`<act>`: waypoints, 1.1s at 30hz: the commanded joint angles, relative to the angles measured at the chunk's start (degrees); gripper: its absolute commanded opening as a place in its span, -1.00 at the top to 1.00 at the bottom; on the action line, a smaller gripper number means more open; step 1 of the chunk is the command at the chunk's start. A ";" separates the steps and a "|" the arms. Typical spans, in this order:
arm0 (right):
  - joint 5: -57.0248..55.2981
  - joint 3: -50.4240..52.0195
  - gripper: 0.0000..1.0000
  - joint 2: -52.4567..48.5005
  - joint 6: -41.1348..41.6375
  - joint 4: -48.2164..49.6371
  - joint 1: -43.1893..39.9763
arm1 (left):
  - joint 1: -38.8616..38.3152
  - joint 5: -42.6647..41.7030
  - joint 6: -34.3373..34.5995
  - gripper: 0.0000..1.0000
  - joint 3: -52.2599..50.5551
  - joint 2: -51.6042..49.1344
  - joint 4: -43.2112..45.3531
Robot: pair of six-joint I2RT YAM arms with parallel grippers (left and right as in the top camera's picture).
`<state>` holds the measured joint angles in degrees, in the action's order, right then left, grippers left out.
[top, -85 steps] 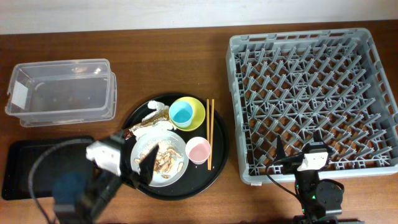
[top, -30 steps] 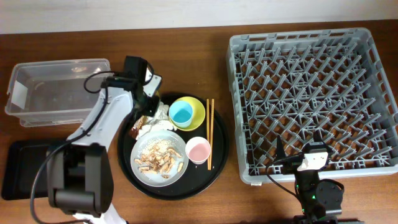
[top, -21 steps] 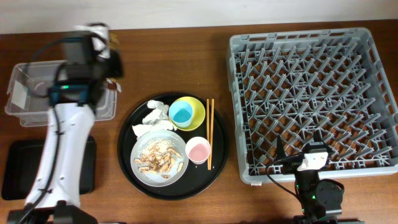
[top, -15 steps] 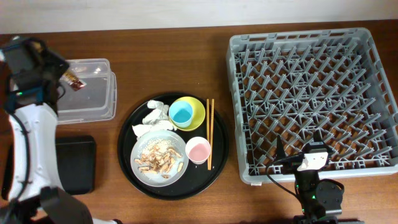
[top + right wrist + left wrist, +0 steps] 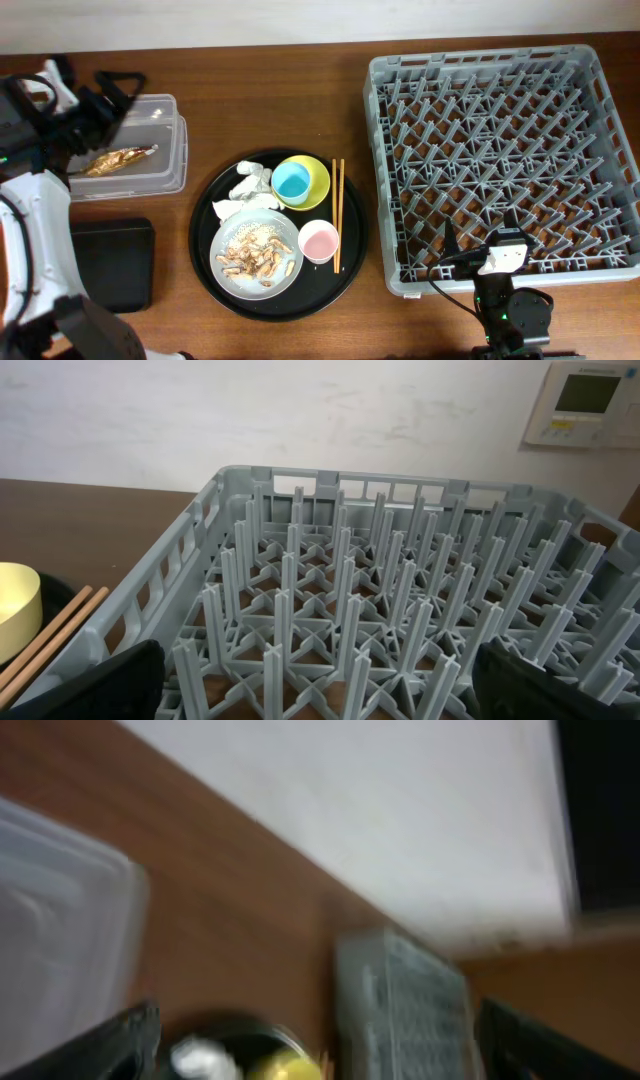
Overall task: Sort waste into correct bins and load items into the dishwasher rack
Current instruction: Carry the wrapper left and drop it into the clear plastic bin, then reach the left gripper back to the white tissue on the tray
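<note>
My left gripper [image 5: 112, 98] is open and empty over the clear tub [image 5: 165, 108]. The small brown wrapper [image 5: 115, 158] lies inside the tub. On the big round black tray, the pale grey plate [image 5: 257, 250] holds food scraps. The yellow-green bowl [image 5: 318, 178] holds the light-blue cup [image 5: 292, 181]. The pink cup [image 5: 319, 241], the chopsticks [image 5: 337, 215] and the white napkin [image 5: 250, 188] are there too. The grey dishwasher rack [image 5: 505, 160] stands at the right. My right gripper [image 5: 480, 240] is open and empty at its near edge. The left wrist view is blurred.
The shallow black rectangular tray [image 5: 110, 262] lies in front of the tub, at the table's left. The right wrist view shows the rack's pegs [image 5: 400, 610], the bowl's edge [image 5: 15, 600] and the chopsticks [image 5: 45, 635]. The wall runs behind the table.
My left gripper carried the brown wrapper from the round tray to the tub and let it go; the wrapper now lies in the tub. The right arm has not moved.
</note>
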<state>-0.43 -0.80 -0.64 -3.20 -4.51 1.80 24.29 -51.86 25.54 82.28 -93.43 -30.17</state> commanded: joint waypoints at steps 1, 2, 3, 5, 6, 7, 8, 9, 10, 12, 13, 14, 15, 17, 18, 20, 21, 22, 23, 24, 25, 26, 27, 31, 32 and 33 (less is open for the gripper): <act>-0.28 0.48 -0.97 0.33 0.22 -0.17 -0.33 | -4.22 -9.20 -14.73 -0.98 0.17 6.03 -9.20; -0.28 0.48 -0.97 0.33 0.20 -0.17 -0.33 | -6.49 -1.75 -15.39 -0.98 0.17 8.70 -15.50; -0.28 0.48 -0.97 0.33 0.20 -0.17 -0.33 | -8.44 5.64 -15.39 -0.98 0.17 10.69 -19.28; -0.28 0.48 -0.97 0.33 0.20 -0.17 -0.33 | -13.70 20.72 -15.37 -0.98 0.17 14.32 -24.81; -0.28 0.48 -0.97 0.33 0.22 -0.17 -0.33 | -16.46 25.79 -15.34 -0.98 0.17 15.45 -26.34; -0.28 0.48 -0.97 0.33 0.22 -0.17 -0.33 | -20.48 29.49 -15.34 -0.98 0.17 16.39 -27.76; -0.28 0.48 -0.97 0.33 0.22 -0.17 -0.33 | -23.61 29.86 -15.37 -0.97 0.17 16.52 -28.63; -0.28 0.48 -0.97 0.33 0.20 -0.17 -0.33 | -26.97 29.88 -15.39 -0.79 0.15 16.35 -29.70; -0.28 0.48 -0.97 0.33 0.22 -0.17 -0.33 | -28.70 30.29 -15.37 -0.66 0.15 16.22 -30.45; -0.28 0.48 -0.97 0.33 0.22 -0.15 -0.33 | -32.46 33.94 -15.39 -0.24 0.15 15.56 -32.02; -0.28 0.48 -0.97 0.33 0.22 -0.17 -0.33 | -34.05 36.76 -15.37 -0.05 0.15 15.17 -32.54; -0.28 0.48 -0.97 0.33 0.20 -0.17 -0.33 | -35.23 38.01 -15.37 0.08 0.15 14.75 -33.00; -0.28 0.48 -0.97 0.33 0.22 -0.17 -0.33 | -36.52 38.16 -15.37 0.10 0.11 14.14 -33.64; -0.28 0.48 -0.97 0.33 0.22 -0.17 -0.33 | -38.71 38.18 -15.37 0.16 -0.68 12.66 -34.86; -0.28 0.48 -0.97 0.33 0.22 -0.17 -0.33 | -39.65 38.21 -15.37 0.16 -1.42 11.96 -35.04; -0.28 0.48 -0.97 0.33 0.20 -0.17 -0.33 | -41.33 39.56 -15.37 0.16 -2.89 10.25 -35.04; -0.28 0.48 -0.97 0.33 0.22 -0.17 -0.33 | -41.86 43.25 -15.37 0.15 -2.97 8.96 -34.95; -0.28 0.48 -0.97 0.33 0.22 -0.17 -0.33 | -41.92 48.22 -15.26 0.16 -2.97 7.26 -33.48; -0.28 0.48 -0.97 0.33 0.20 -0.17 -0.33 | -41.86 50.10 -14.60 0.16 -2.97 6.45 -32.48; -0.28 0.48 -0.97 0.33 0.20 -0.17 -0.33 | -41.86 51.65 -14.29 0.16 -2.97 5.44 -31.28; -0.28 0.48 -0.97 0.33 0.22 -0.17 -0.33 | -41.86 53.09 -14.29 0.16 -2.97 4.13 -30.01; -0.28 0.48 -0.97 0.33 0.22 -0.17 -0.33 | -41.75 54.55 -14.27 0.16 -2.97 2.64 -29.27; -0.28 0.48 -0.97 0.33 0.22 -0.17 -0.33 | -41.59 56.11 -14.23 0.16 -2.97 0.94 -28.96; -0.28 0.48 -0.97 0.33 0.20 -0.17 -0.33 | -41.59 61.48 -9.07 0.16 -2.97 -7.15 -25.94; -0.28 0.48 -0.96 0.33 0.22 -0.17 -0.33 | -41.59 62.03 -9.05 0.16 -2.97 -8.59 -24.81; -0.28 0.48 -0.97 0.33 0.22 -0.17 -0.33 | -41.33 63.30 -9.05 0.16 -2.97 -10.86 -23.56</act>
<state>-0.43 -0.80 -0.64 -3.16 -4.51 1.80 -17.56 6.79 14.48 79.70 -99.63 -55.46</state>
